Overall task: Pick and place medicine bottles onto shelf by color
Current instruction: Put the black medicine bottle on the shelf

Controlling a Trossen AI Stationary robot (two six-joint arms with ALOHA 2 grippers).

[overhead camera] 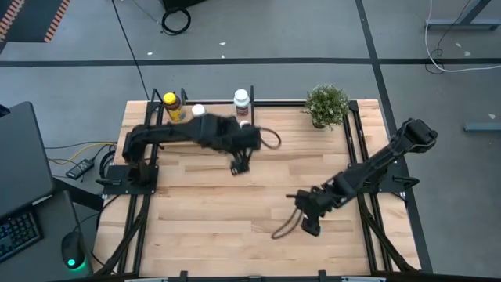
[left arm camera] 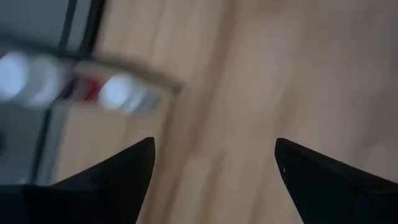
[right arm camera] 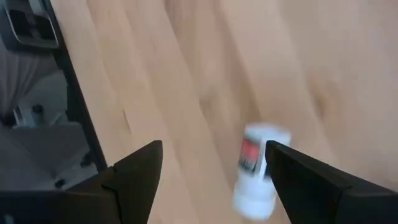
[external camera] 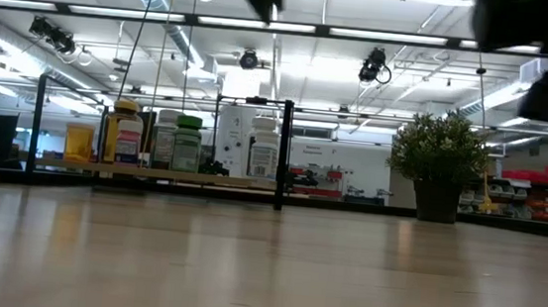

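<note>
White and yellow medicine bottles [external camera: 171, 141] are already standing in a row on the shelf [external camera: 153, 174] at the far side of the table [overhead camera: 258, 204], so most of the sorting looks done. The left gripper [overhead camera: 237, 165] is hanging wide open and empty near the shelf. The right gripper [right arm camera: 211, 180] is reaching with open fingers around one last white bottle [right arm camera: 256, 169] lying on the table.

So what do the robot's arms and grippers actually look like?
Both arms are dark, nearly black, jointed links on black frame mounts at the table's sides. A thin dark cable loops off the left arm and another off the right arm. Each gripper, left and right, has two black tapering fingers.
</note>
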